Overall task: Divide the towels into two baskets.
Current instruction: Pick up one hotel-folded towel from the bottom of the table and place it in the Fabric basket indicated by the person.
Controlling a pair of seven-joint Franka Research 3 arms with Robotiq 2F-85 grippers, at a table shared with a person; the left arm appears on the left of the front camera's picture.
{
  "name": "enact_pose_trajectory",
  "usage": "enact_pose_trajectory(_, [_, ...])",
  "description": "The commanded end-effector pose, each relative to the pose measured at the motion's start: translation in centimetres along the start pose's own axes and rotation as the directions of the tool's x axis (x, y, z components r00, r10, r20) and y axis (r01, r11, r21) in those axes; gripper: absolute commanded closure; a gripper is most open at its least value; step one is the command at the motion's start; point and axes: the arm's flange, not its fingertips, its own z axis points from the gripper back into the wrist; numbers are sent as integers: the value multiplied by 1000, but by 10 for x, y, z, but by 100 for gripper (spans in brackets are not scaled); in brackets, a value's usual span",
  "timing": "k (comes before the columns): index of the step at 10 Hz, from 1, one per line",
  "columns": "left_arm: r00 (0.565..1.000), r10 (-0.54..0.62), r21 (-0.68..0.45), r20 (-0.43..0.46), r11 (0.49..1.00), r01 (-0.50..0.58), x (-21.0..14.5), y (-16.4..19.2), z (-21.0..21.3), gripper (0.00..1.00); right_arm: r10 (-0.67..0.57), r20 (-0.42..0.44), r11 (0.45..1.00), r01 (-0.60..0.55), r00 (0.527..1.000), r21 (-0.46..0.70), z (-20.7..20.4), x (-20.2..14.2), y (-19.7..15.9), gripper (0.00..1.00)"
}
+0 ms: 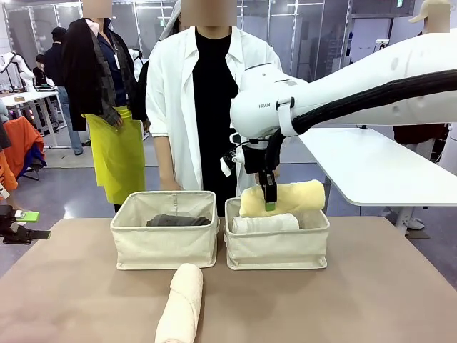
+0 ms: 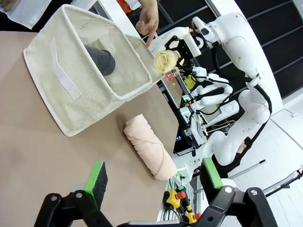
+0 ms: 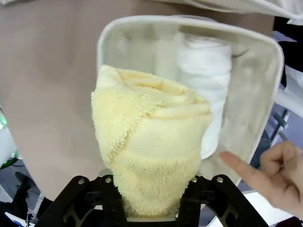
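The brown table point(image 1: 371, 300) carries three items directly. The right basket point(image 1: 277, 251) stands straight below the right gripper point(image 1: 270, 203). The left basket point(image 1: 164, 244) stands just beside it, on that gripper's left. The pale pink towel point(image 1: 180, 304) lies on its side, to the gripper's lower left on the robot's side, apart from both baskets.

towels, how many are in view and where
4: dark grey towel in left basket, white towel in right basket, yellow towel in right gripper above it, pale pink towel on table.
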Motion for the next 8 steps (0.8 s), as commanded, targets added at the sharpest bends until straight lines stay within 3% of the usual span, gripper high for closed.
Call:
enact_pose_trajectory(1, [1000, 2, 7, 4, 1000, -2, -2, -5, 0, 0, 1, -27, 1000, -1, 1000, -1, -7, 14, -19, 63])
enact_pose_trajectory(2, [1000, 2, 7, 4, 1000, -2, -2, -5, 0, 0, 9, -22, 1000, -9, 1000, 9, -15, 17, -23, 54])
enact_pose_trajectory(3, [1000, 2, 7, 4, 1000, -2, -2, -5, 0, 0, -2, -7, 1000, 2, 1000, 30, -23, 17, -24, 38])
enact_pose_trajectory(4, [1000, 2, 7, 4, 1000, -2, -2, -5, 0, 0, -13, -5, 999, 13, 1000, 30, -27, 17, -24, 16])
enact_pose_trajectory(5, [1000, 2, 7, 4, 1000, -2, -2, -5, 0, 0, -22, -23, 999, 23, 999, 39, -31, 17, -22, 1])
enact_pose_trajectory(8, [1000, 2, 7, 4, 1000, -2, -2, -5, 0, 0, -33, -29, 998, 34, 999, 46, -33, 15, -16, 0])
